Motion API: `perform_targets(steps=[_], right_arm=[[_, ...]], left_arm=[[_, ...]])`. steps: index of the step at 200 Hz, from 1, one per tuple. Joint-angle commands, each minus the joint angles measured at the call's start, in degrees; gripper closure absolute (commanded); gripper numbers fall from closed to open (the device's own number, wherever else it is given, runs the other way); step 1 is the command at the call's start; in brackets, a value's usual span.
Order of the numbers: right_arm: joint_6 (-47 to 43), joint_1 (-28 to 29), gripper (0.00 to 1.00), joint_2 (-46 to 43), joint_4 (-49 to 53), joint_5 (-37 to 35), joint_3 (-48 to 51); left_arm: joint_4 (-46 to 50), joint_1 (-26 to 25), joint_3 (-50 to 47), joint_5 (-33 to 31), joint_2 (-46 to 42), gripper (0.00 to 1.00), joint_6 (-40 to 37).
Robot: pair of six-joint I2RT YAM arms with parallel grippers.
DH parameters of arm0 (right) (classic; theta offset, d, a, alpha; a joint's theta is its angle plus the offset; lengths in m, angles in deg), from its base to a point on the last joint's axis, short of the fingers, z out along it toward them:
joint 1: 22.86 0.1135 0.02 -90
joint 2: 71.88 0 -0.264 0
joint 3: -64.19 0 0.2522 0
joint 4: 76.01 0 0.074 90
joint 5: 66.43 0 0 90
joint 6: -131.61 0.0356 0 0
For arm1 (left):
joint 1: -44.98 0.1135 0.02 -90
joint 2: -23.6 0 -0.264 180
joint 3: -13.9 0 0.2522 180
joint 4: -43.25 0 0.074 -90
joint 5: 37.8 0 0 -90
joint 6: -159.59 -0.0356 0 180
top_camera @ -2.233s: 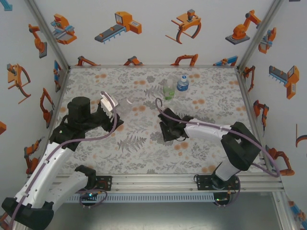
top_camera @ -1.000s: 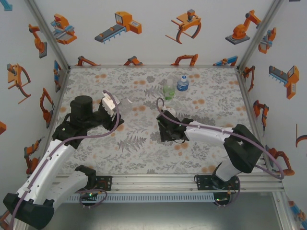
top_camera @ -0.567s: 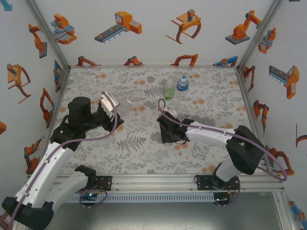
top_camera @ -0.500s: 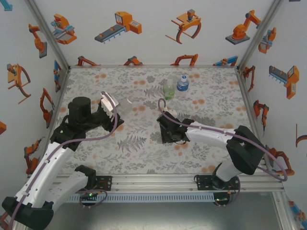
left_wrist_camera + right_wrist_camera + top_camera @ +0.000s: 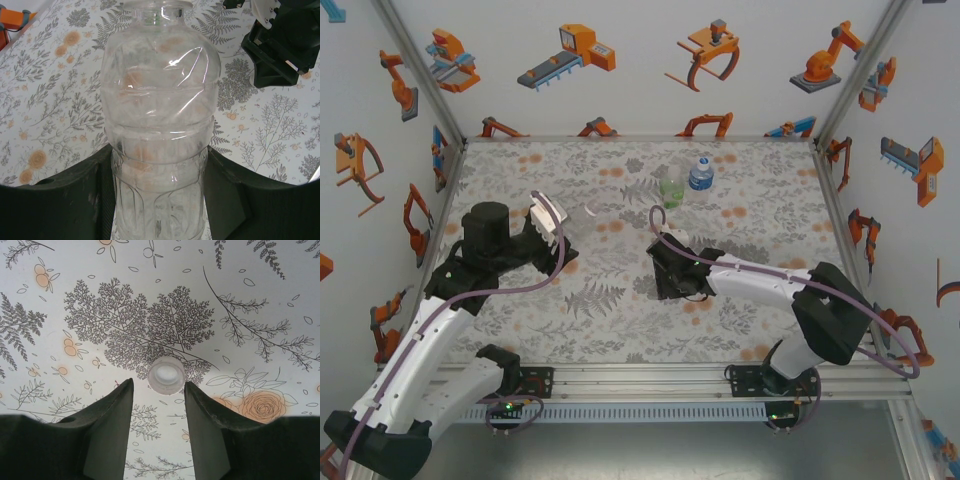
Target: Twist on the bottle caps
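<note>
Two labelled clear plastic bottles at twelve o'clock: green-label bottle [image 5: 671, 188], blue-label bottle [image 5: 700, 175], print unreadable. Left gripper [image 5: 159, 197] clamps the plain transparent plastic bottle [image 5: 160, 100]; right gripper [image 5: 159, 390] stands partly open, empty — tiny round white plastic cap [image 5: 166, 375] just ahead.

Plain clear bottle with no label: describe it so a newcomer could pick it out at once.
On the floral-printed table, look to the left side, where the left gripper is clamped on a clear plastic bottle. Unlike the green-labelled bottle and blue-labelled bottle standing near the far side, it has no label.
</note>
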Motion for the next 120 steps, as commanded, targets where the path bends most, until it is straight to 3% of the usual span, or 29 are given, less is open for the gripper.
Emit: perform_targets(steps=[1,120], right_arm=[[0.22,0.39,0.56,0.03,0.92,0.25,-0.7],[-0.61,0.43,0.59,1.61,1.01,0.15,-1.48]], left_arm=[[0.39,-0.17,0.97,1.38,-0.28,0.85,-0.85],[0.39,-0.15,1.05,1.29,-0.12,0.85,-0.99]])
